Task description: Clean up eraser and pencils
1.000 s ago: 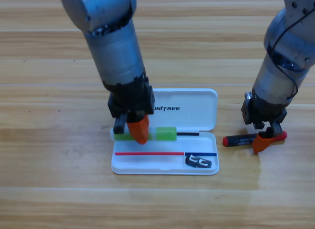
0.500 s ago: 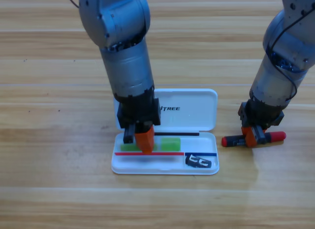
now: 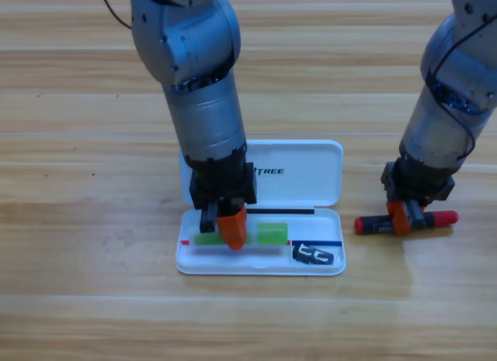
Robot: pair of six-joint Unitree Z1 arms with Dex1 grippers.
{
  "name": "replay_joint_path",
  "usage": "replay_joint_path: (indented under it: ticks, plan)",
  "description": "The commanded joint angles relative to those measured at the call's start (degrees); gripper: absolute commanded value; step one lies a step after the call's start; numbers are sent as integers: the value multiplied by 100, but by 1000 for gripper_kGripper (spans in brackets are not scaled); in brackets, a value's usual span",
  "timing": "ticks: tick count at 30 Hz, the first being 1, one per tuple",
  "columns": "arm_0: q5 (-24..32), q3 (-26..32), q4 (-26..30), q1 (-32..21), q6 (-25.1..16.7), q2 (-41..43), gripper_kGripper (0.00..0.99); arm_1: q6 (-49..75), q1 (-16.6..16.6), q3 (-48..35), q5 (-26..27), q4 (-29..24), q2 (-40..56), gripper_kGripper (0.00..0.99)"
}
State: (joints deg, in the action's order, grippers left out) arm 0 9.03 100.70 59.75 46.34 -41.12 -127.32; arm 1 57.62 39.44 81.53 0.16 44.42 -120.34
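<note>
A white case (image 3: 311, 175) lies open at the table's middle, lid to the back and tray to the front. My left gripper (image 3: 230, 230) points down into the tray, shut on the middle of a long green eraser (image 3: 272, 234). The eraser's two ends show on either side of the orange jaw. To the right of the case a black pencil (image 3: 373, 223) with red ends lies flat on the table. My right gripper (image 3: 404, 217) stands over the pencil's middle, shut on it.
A small black object (image 3: 313, 255) sits in the tray's front right corner. The left arm's grey body leans over the lid's left part and hides it. Bare wooden table (image 3: 93, 283) stretches to the left and front.
The left gripper lowered the green eraser towards the tray. The right gripper settled over the pencil, which shifted slightly to the right.
</note>
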Motion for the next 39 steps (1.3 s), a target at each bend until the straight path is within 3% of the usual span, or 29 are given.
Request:
replay_joint_path:
  ticks: [1, 9, 18, 20, 21, 22, 32, 39]
  plan:
    - [72, -164, -86, 112, 69, -311, 0, -76, 38, -190, 46, 339, 476, 0]
    - [64, -243, -130, 112, 60, -303, 0, -252, 310, -138, 81, 769, 1092, 0]
    - [20, -305, -130, 112, 130, -241, 5, -489, 688, 232, 90, 822, 837, 0]
    - [-7, -331, -121, 112, 139, -223, 778, -550, 776, 355, 90, 822, 758, 0]
    - [-24, -340, -113, 112, 139, -215, 956, -577, 820, 407, 90, 822, 714, 0]
    - [-33, -340, -104, 112, 139, -215, 988, -594, 846, 460, 81, 822, 670, 0]
    - [-68, -358, -60, 112, 192, -118, 990, -753, 1092, 1005, 54, 840, 230, 0]
    - [-209, -85, 468, 95, 51, 770, 990, -867, 1347, 1506, 10, 892, -279, 0]
